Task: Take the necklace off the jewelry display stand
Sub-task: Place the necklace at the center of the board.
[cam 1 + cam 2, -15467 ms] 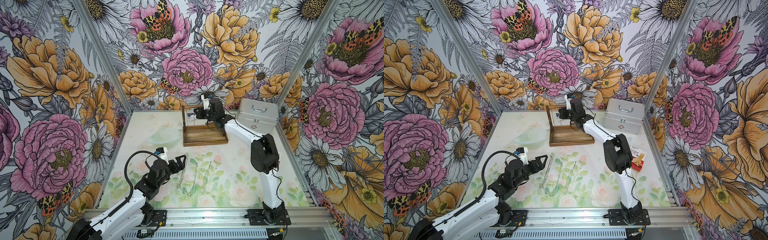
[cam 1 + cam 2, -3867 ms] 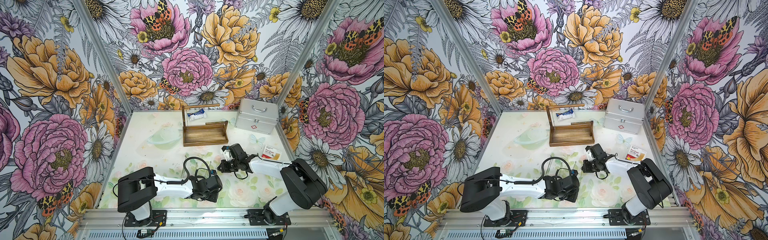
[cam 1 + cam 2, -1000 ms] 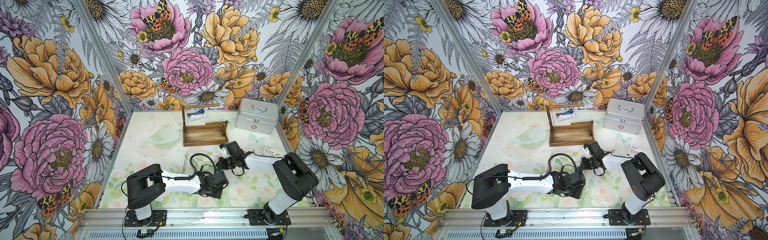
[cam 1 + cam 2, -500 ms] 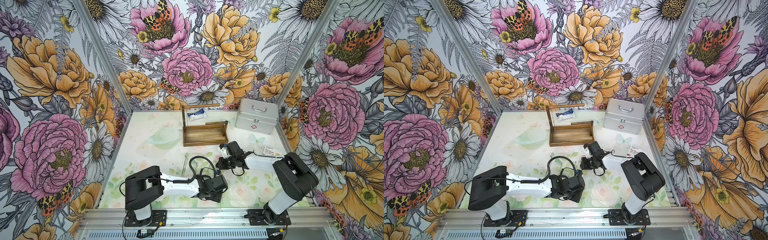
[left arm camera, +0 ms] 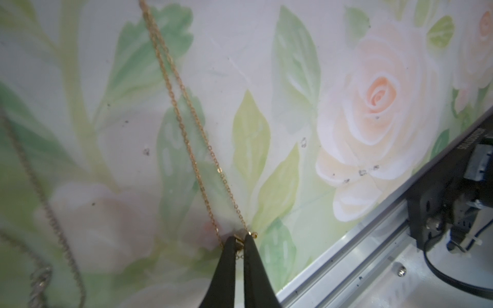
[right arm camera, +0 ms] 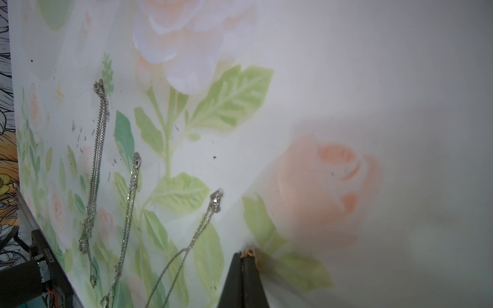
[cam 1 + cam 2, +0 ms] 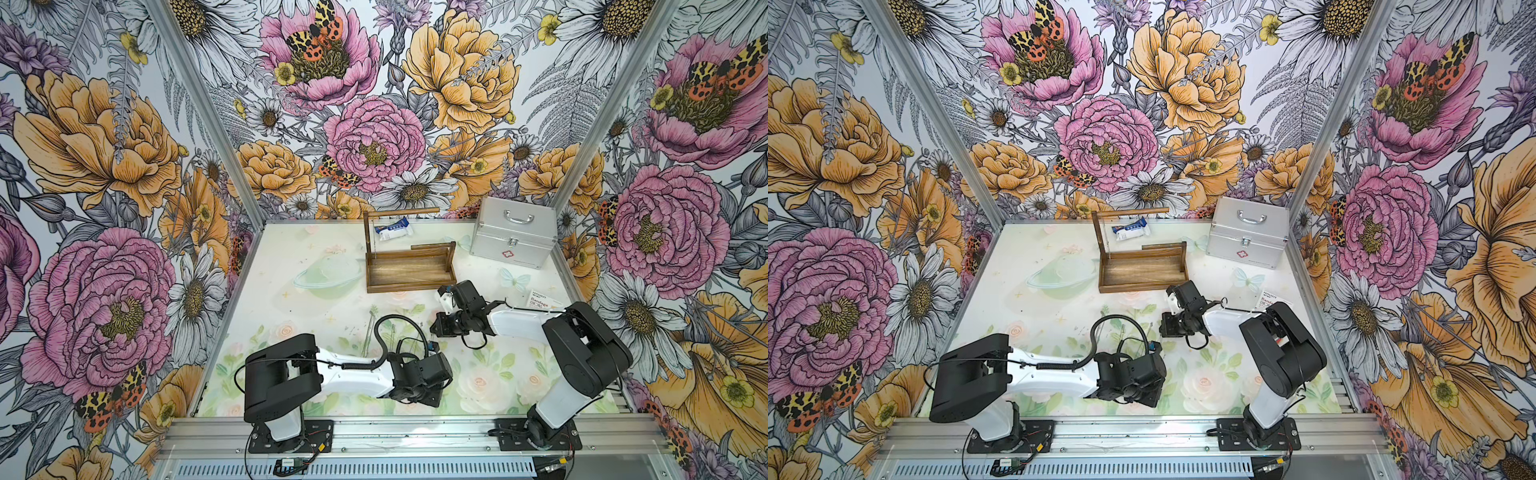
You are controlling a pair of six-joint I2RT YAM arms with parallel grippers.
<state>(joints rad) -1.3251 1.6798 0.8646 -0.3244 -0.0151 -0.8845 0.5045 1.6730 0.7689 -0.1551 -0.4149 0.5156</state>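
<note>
Gold necklace (image 5: 209, 146) pinched by left tool (image 5: 240, 239) and right tool (image 6: 244, 256), silver chains (image 6: 97, 138) lying beside.

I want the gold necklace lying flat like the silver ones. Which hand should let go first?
Probably right. The left hand pinches the thin gold chain necklace at its clasp, low on the flowery table mat, jaws slightly apart. The right hand is clamped shut on the other end.

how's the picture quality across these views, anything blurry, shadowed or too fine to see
Both top views: sharp, evenly lit, yet the silver chains on the mat barely resolve. Left wrist view: the gold necklace is crisp where the left claw pinches it. Right wrist view: the chains read well, but the mat by the right claw is hazy under a grey shadow.
</note>
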